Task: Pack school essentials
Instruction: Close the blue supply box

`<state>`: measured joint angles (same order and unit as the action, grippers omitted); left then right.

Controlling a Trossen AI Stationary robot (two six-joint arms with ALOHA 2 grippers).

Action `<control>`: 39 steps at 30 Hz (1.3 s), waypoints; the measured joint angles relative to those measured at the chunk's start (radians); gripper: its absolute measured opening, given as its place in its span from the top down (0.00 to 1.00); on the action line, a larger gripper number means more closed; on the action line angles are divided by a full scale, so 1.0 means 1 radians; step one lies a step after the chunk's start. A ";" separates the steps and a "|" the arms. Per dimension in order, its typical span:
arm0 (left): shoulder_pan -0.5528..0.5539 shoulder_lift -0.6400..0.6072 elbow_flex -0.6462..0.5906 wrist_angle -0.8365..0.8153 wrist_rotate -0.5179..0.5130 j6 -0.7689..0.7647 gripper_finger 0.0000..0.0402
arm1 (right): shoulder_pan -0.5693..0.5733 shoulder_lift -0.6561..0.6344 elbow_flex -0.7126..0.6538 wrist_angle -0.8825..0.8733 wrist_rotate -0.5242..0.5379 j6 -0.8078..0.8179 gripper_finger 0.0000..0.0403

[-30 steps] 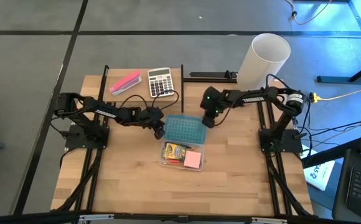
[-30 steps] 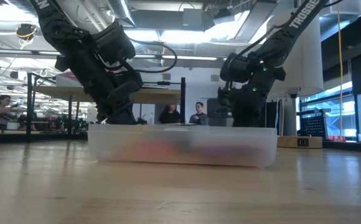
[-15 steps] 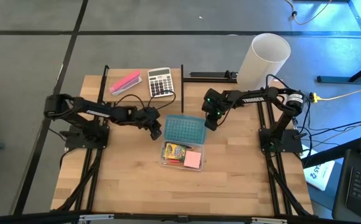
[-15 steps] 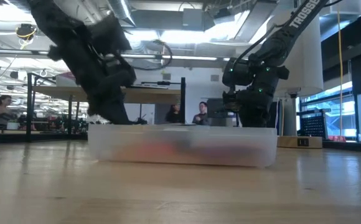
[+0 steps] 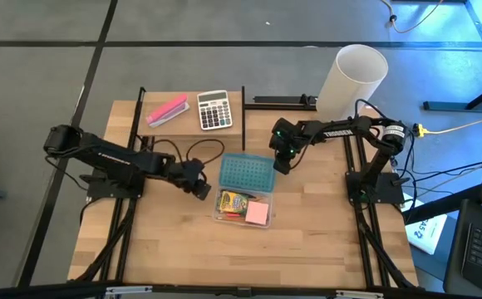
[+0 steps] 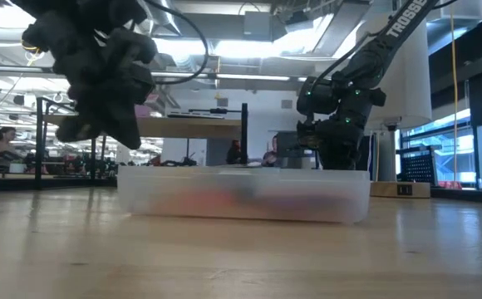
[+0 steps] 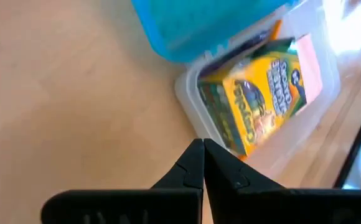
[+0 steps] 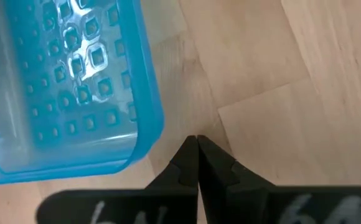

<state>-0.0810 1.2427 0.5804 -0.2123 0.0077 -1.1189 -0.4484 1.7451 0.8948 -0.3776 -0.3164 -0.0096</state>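
We logged a clear box (image 5: pixel 243 207) near the middle of the bench (image 5: pixel 166 249), with its blue lid (image 5: pixel 246 173) lying open beyond the box's far edge. The box stood uncovered. Inside it we saw the crayon box (image 5: pixel 234 201), yellow and green, and beside it, toward the right arm's side, the pink sticky pad (image 5: pixel 258 214). In the left wrist view an orange pencil tip (image 7: pixel 274 28) and a dark pen (image 7: pixel 243 46) showed by the lid's edge, next to the crayons. In the low view the box's contents were only a reddish blur through the wall.

The left claw (image 5: pixel 200 189) hung raised over the bench just beside the box's left wall, at the lid's near-left corner. Its fingers (image 7: pixel 196 163) were pressed together, nothing between them, tips pointing at the box corner.

The right claw (image 5: pixel 282 165) hung just off the lid's right edge, over bare wood. Its fingers (image 8: pixel 190 158) were likewise pressed together and empty, apart from the lid.

At the far edge of the bench, well apart from the box, lay a pink stapler (image 5: pixel 167 110) and a calculator (image 5: pixel 214 109). A white cylinder (image 5: pixel 351 80) stood at the far right corner. People showed in the room beyond in the low view.
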 joint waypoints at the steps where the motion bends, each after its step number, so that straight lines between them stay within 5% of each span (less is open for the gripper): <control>1: -0.007 0.000 0.000 -0.001 0.006 -0.025 1.00 | 0.000 0.000 0.000 0.002 0.000 -0.003 1.00; 9: 0.009 0.000 0.000 0.025 0.020 -0.105 0.98 | 0.000 0.000 0.000 0.002 -0.001 -0.026 1.00; 20: -0.006 0.017 0.000 0.095 0.013 -0.155 0.76 | 0.000 0.000 0.000 0.003 0.000 -0.040 1.00; 26: -0.046 0.064 -0.002 0.139 -0.064 -0.031 0.75 | 0.000 0.000 0.000 0.014 0.000 -0.040 1.00; 32: -0.053 0.063 -0.002 0.154 -0.102 -0.080 0.75 | 0.000 0.000 0.000 0.015 0.000 -0.048 1.00; 39: -0.053 0.028 0.149 -0.031 -0.098 0.010 0.77 | 0.000 0.000 -0.001 0.018 0.000 -0.052 1.00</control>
<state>-0.1341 1.2705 0.7292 -0.2431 -0.0900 -1.1094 -0.4484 1.7451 0.8940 -0.3595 -0.3162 -0.0614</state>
